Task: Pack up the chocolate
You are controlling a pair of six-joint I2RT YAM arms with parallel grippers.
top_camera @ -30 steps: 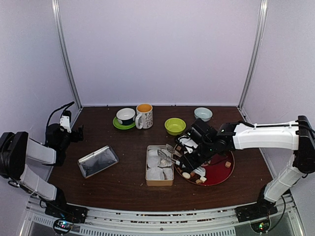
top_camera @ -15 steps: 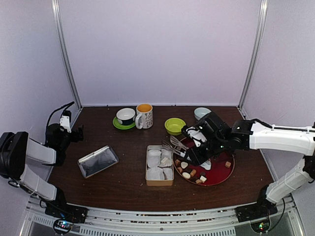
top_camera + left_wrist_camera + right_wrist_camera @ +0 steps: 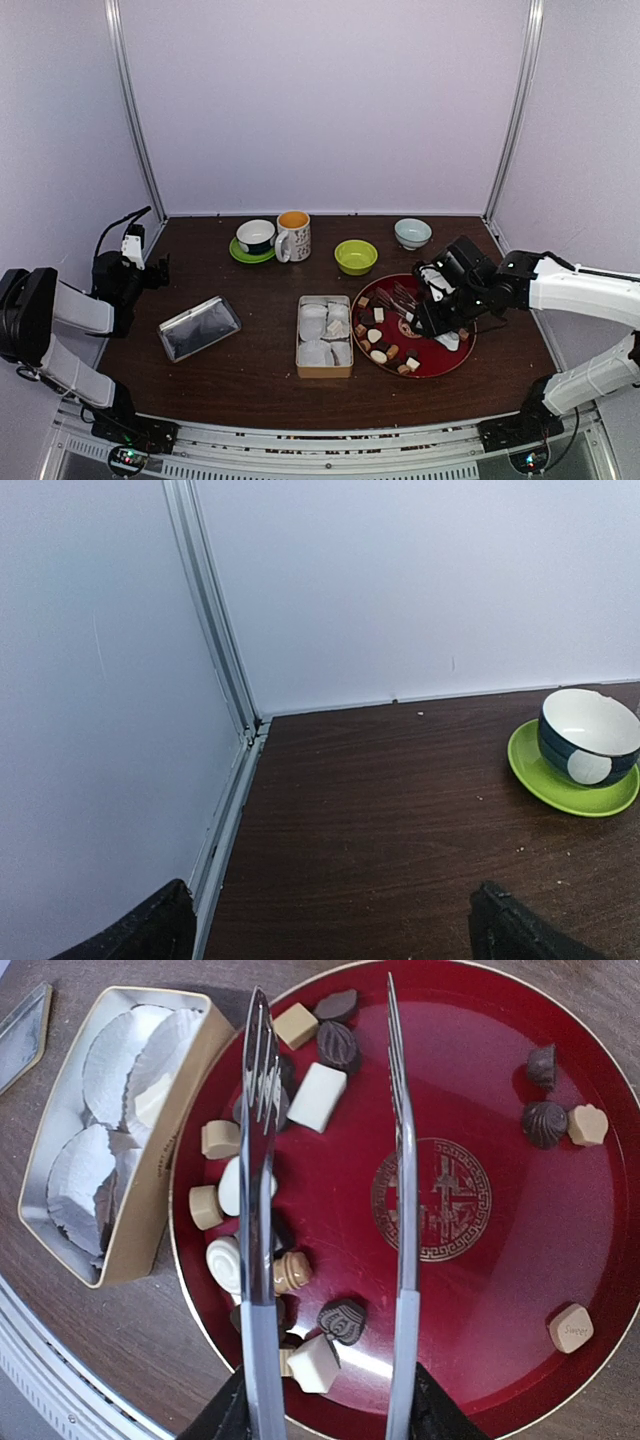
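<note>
Chocolate pieces in tan, dark brown and cream lie scattered on a red plate, mostly along its left side. One cream piece sits among white paper liners in the open tin. My right gripper is shut on silver tongs and hovers over the plate. The tong arms are spread with nothing between them. My left gripper stands open and empty at the far left of the table.
The tin's lid lies left of the tin. Along the back stand a bowl on a green saucer, a mug, a green bowl and a pale bowl.
My right arm has swung right with the tongs, from the red plate's left side toward its middle. The left arm has not moved.
</note>
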